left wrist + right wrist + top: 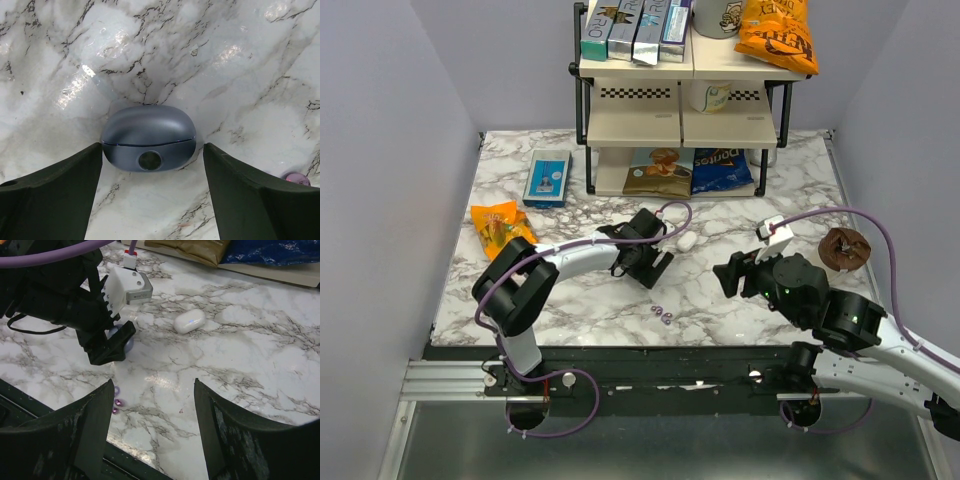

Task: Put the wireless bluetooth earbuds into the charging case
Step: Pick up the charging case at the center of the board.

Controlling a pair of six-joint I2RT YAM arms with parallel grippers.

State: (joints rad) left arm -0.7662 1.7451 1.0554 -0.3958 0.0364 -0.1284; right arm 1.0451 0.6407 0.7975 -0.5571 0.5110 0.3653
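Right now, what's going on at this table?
The left gripper sits low at the charging case, jaws open on either side of it and not clamped. The case's lid is shut. The earbuds lie loose on the marble table near its front edge, outside the case. The right gripper hovers open with nothing in it. A white oval case lies farther back.
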